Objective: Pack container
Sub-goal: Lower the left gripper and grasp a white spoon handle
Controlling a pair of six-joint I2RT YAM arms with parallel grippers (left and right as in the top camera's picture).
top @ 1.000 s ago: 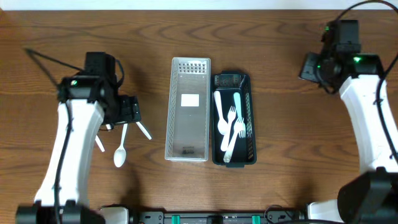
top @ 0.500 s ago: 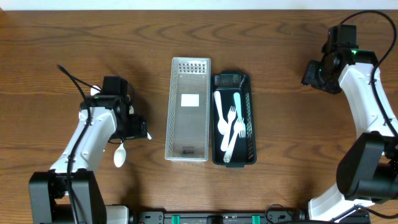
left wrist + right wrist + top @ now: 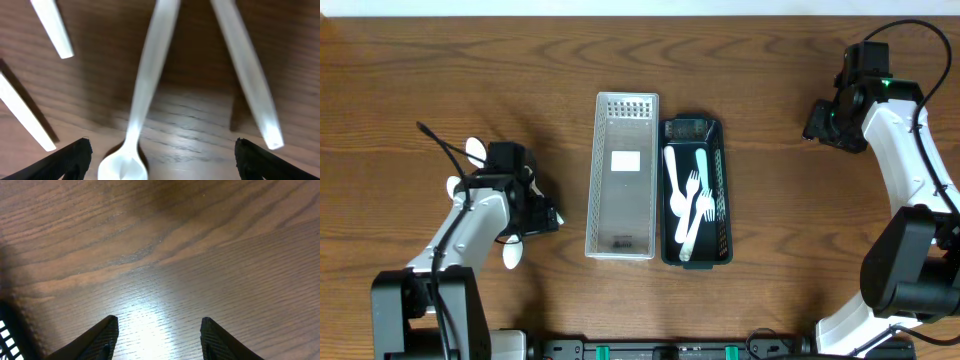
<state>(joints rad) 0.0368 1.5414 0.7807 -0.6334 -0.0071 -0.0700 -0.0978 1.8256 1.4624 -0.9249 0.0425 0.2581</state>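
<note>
White plastic spoon point(image 3: 149, 80) lies on the tabletop point(image 3: 200, 115) directly beneath my left pincer point(image 3: 162, 161). Its jaws stand wide apart, one tip on either side of the bowl, gripping nothing. Three other loose handles point(image 3: 245, 75) fan out around the spoon, the closest just to its right in the wrist view, so I judge the job here is a clean single pick.

I would close on the spoon's stem just above the bowl, coming straight down with the jaws square across it. That way neither tip should catch a neighbouring handle and drag it along. The stem looks thin and slick, so a firm, centred squeeze should stop it pivoting.

The dark container point(image 3: 692, 127) sits mid-table, well to the right of this arm, right beside the silver mesh tray point(image 3: 620, 215) on its left. It already holds several pieces of white cutlery point(image 3: 692, 185). The carry will have to pass over that tray.

My right pincer point(image 3: 160, 340) hangs at the far right over bare wood, jaws open and empty.
</note>
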